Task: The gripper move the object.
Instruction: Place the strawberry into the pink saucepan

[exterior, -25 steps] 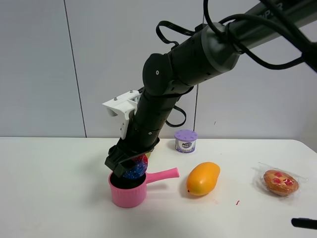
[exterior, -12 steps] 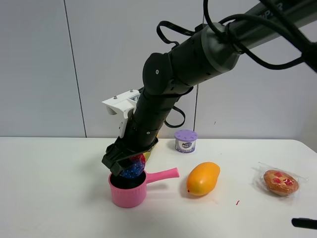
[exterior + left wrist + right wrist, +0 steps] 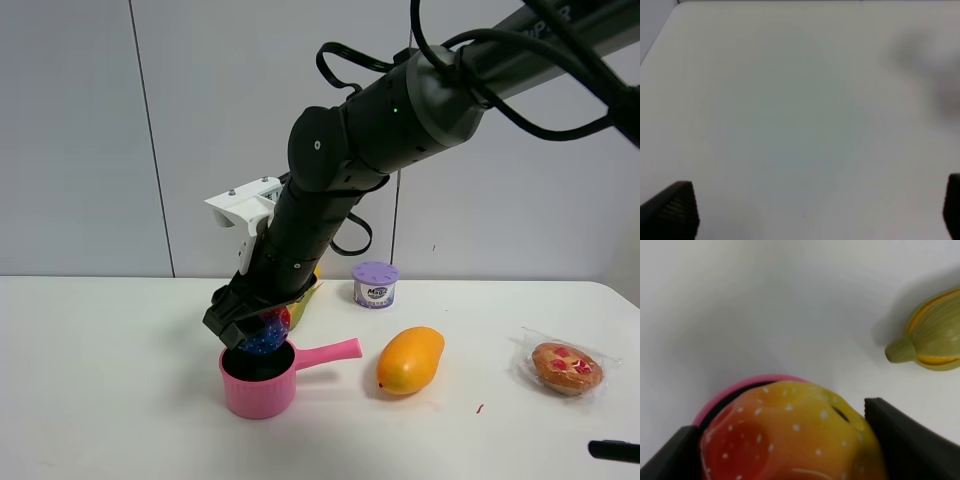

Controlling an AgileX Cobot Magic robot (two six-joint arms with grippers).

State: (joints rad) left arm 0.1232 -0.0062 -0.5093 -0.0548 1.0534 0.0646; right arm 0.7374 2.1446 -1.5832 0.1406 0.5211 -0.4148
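Observation:
My right gripper (image 3: 255, 334), a black claw on the thick dark-grey arm, reaches across to the left and is shut on the small bumpy red-and-blue ball (image 3: 268, 332). It holds the ball just above the mouth of a pink pot (image 3: 257, 390). In the right wrist view the ball (image 3: 790, 435) looks red and yellow with white specks. It sits between the two black fingers (image 3: 900, 435) over the pot's pink rim (image 3: 727, 392). My left gripper (image 3: 815, 210) is open over bare white table, and only its fingertips (image 3: 670, 210) show.
An orange-yellow mango (image 3: 409, 360) lies right of the pot's handle (image 3: 330, 351). A wrapped round pastry (image 3: 566, 367) lies at the far right. A small purple-lidded tub (image 3: 375, 284) stands behind. A yellow ear of corn in its green husk lies behind the pot.
My right gripper has shifted slightly left and up with the ball still in it. Nothing else has moved.

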